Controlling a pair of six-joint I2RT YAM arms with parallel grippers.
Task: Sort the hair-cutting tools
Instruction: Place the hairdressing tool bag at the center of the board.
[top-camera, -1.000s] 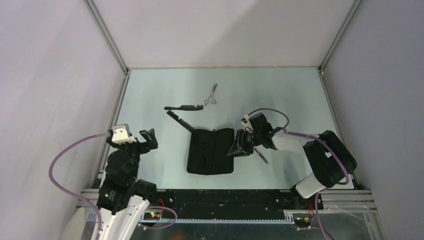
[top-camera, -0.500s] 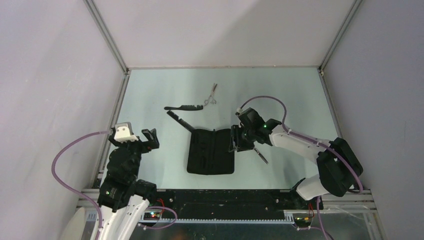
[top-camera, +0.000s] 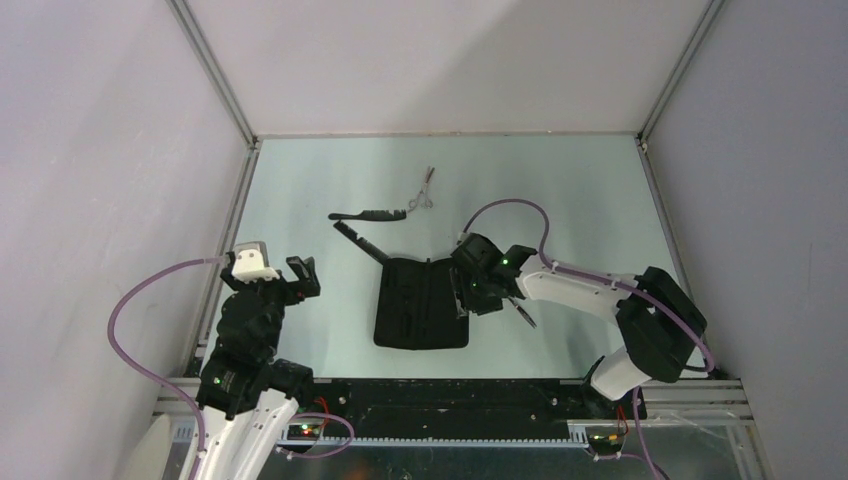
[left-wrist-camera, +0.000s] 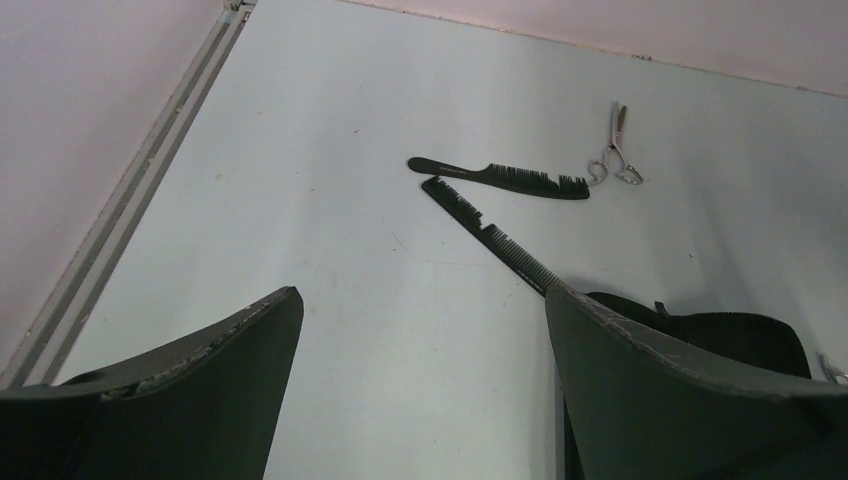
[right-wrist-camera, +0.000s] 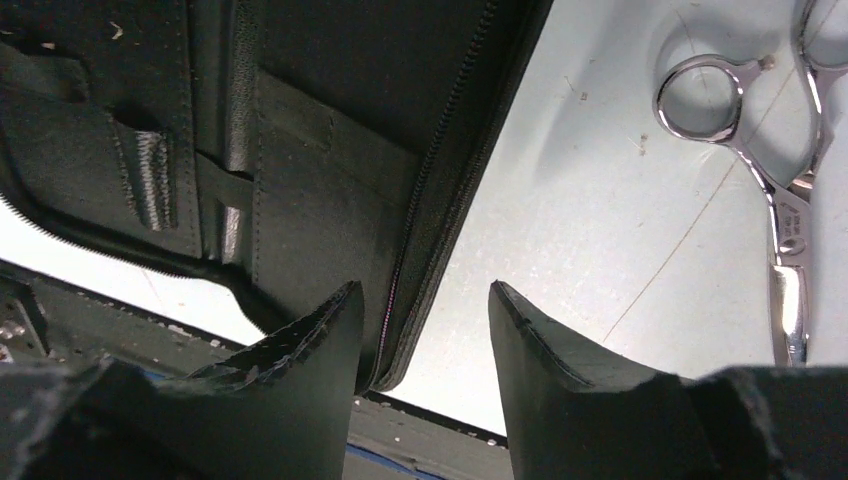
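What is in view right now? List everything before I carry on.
scissors: 2, silver; far scissors at far centre by a comb's end, near scissors on the table just right of the case.
combs: 2, black; far comb and near comb, left of centre, the near one slanting toward the case.
case: 1, black, lying open, near centre.
table: 1, pale green.
left pincer: 1, black, open and empty, near left.
right pincer: 1, black, open, over the case's right zipper edge.
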